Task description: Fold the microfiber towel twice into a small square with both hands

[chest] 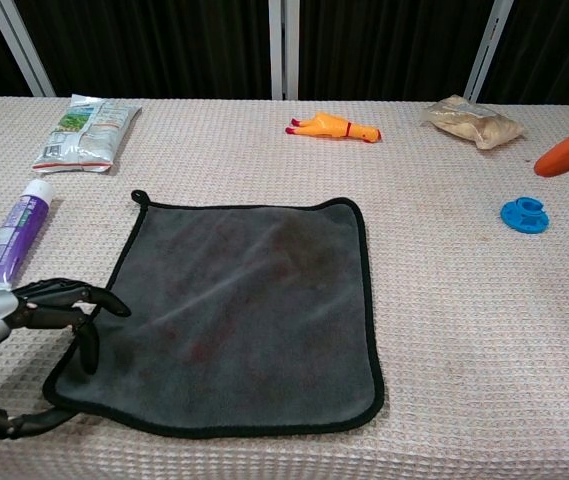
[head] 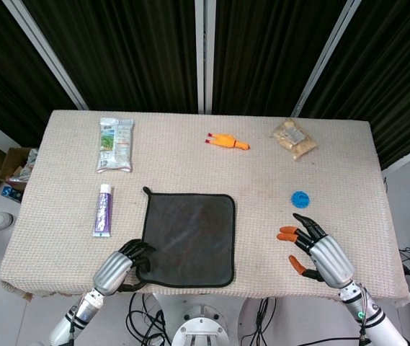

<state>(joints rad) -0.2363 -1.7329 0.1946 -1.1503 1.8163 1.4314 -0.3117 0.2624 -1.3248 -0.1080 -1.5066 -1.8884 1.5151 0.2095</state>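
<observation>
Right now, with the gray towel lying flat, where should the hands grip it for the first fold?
Probably the two near corners, from the front edge. The microfiber towel lies flat, so only its black-trimmed rim can be pinched. The left hand already reaches over the near-left corner; the right hand is apart and would come to the near-right corner.
</observation>
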